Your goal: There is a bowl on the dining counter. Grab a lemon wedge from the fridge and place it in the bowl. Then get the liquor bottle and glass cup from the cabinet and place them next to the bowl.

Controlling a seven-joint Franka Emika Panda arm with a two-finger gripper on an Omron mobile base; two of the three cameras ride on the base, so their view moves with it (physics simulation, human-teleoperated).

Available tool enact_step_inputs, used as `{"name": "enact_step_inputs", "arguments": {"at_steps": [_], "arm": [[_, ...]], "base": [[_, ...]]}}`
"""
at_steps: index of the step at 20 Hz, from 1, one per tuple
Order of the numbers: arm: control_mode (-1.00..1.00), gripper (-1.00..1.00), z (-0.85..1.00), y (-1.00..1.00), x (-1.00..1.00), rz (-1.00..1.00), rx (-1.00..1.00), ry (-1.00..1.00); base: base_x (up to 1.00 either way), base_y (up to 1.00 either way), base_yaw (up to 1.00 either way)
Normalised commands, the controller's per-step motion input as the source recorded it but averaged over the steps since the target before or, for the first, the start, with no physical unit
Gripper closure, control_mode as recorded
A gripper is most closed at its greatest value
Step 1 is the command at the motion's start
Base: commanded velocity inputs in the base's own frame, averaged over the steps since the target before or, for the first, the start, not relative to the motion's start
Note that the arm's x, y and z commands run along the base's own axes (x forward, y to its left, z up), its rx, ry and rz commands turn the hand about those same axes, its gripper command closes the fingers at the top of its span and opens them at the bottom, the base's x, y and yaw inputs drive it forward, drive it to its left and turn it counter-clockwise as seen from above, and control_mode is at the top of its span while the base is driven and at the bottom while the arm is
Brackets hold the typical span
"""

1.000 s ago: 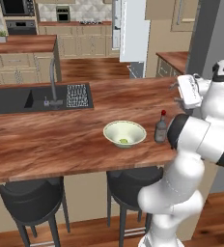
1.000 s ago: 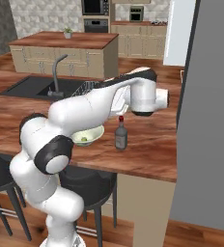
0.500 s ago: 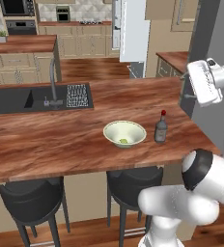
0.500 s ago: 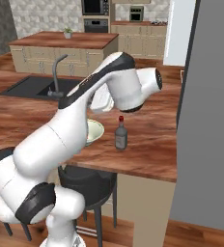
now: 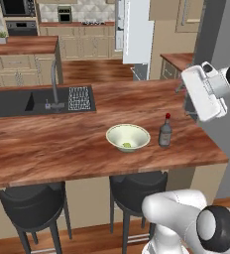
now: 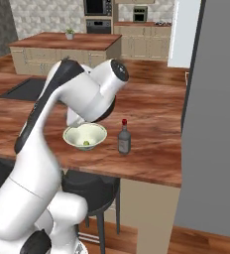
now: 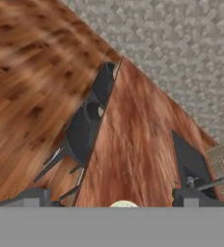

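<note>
The pale bowl (image 5: 128,135) sits on the reddish-brown dining counter (image 5: 62,144) with a green lemon wedge (image 5: 127,145) inside it. The small dark liquor bottle (image 5: 165,133) with a red cap stands upright just right of the bowl, a small gap between them. The right base view shows the bowl (image 6: 85,135), the wedge (image 6: 86,143) and the bottle (image 6: 124,138) too. My gripper (image 7: 113,197) is open with nothing between its fingertips (image 7: 34,197). Its white hand (image 5: 206,93) hangs above the counter's right end, up and right of the bottle. The glass cup and the cabinet are out of view.
A black sink (image 5: 18,101) with an arched faucet (image 5: 54,82) lies at the counter's left. Two dark stools (image 5: 35,206) stand under the front edge. A pale fridge door (image 5: 137,32) stands open behind the counter. A tall grey panel (image 6: 216,124) closes off the right.
The arm has swung up and away from the bottle, and the hand has risen to the right. The bottle and the bowl stay put. The gripper stays open.
</note>
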Motion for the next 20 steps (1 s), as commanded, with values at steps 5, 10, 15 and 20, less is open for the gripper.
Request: {"name": "enact_step_inputs", "arguments": {"at_steps": [5, 10, 15, 20], "arm": [[-1.00, -1.00, -0.20, 0.33, -0.05, 0.11, -0.30, 0.03], [1.00, -1.00, -0.04, 0.00, -0.13, 0.03, -0.04, 0.00], [1.00, -1.00, 0.00, 0.00, 0.00, 0.00, 0.00, 0.00], [1.00, -1.00, 0.00, 0.00, 0.00, 0.00, 0.00, 0.00]], "base": [[0.00, 0.00, 0.00], [-0.76, 0.17, 0.21], [-0.68, 0.74, 0.46], [-0.08, 0.71, 0.72]]}}
